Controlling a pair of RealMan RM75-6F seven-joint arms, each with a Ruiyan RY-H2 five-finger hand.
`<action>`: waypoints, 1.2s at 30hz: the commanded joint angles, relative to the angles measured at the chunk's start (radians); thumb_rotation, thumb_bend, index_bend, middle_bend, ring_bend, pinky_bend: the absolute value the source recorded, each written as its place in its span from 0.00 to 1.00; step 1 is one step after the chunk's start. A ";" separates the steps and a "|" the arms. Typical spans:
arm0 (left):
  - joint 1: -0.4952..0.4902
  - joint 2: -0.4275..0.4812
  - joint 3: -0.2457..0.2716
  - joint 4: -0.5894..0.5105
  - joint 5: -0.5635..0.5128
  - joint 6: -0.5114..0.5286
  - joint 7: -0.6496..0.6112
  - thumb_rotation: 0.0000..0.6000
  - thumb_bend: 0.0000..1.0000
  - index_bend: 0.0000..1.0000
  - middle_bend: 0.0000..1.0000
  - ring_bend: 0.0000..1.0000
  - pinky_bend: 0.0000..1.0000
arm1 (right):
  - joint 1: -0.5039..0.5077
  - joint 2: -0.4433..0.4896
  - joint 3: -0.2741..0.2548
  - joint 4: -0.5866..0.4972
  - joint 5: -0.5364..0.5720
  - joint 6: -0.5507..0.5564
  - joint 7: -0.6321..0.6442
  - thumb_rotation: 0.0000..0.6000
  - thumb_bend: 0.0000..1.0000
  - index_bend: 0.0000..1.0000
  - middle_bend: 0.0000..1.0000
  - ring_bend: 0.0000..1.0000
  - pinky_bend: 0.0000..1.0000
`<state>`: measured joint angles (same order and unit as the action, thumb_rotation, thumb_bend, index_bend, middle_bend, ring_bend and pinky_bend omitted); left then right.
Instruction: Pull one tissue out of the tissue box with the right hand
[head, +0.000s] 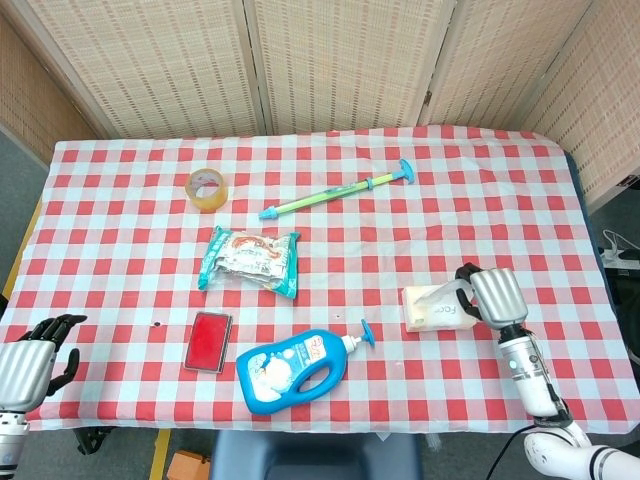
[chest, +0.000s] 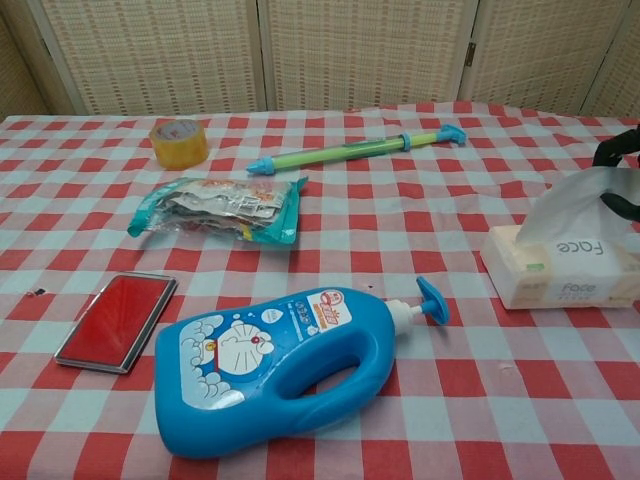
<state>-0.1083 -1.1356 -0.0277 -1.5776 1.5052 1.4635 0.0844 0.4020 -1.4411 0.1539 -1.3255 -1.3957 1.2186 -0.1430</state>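
Plainly, the right hand (head: 494, 297) has its dark fingertips (chest: 612, 150) closed around the top of the thin white tissue (chest: 578, 205) that stands up out of the pale cardboard tissue box (chest: 560, 278) — the sheet rises in a loose peak from the slot to the fingers, and the box sits on the red-and-white checked tablecloth (head: 330, 235) directly beneath them. The tissue looks almost weightless, soft and easily torn, so a hold high on the bunched peak, where several folds gather, seems safest; a pinch on a single thin edge could rip it. The box itself appears light, and nothing holds it down, so I judge it may lift or slide with the sheet if the pull is quick. The left hand (head: 30, 358) hangs off the near table edge, far from these fingers, its fingers loosely apart and holding nothing.
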 joint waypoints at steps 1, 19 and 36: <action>0.000 0.000 0.000 0.000 -0.001 -0.002 0.001 1.00 0.56 0.26 0.26 0.24 0.47 | -0.012 0.041 0.028 -0.065 -0.014 0.059 0.030 1.00 0.69 0.88 0.50 0.73 0.80; -0.002 -0.002 0.007 -0.008 0.010 -0.003 0.023 1.00 0.56 0.26 0.26 0.24 0.47 | -0.292 0.318 -0.086 -0.314 -0.029 0.312 -0.046 1.00 0.69 0.88 0.50 0.73 0.80; -0.003 -0.005 0.010 -0.007 0.015 -0.004 0.037 1.00 0.56 0.26 0.26 0.24 0.47 | -0.330 0.335 -0.089 -0.377 -0.003 0.308 -0.084 1.00 0.05 0.14 0.32 0.49 0.68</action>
<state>-0.1116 -1.1405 -0.0172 -1.5843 1.5205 1.4593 0.1212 0.0728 -1.1067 0.0657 -1.7012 -1.3976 1.5267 -0.2246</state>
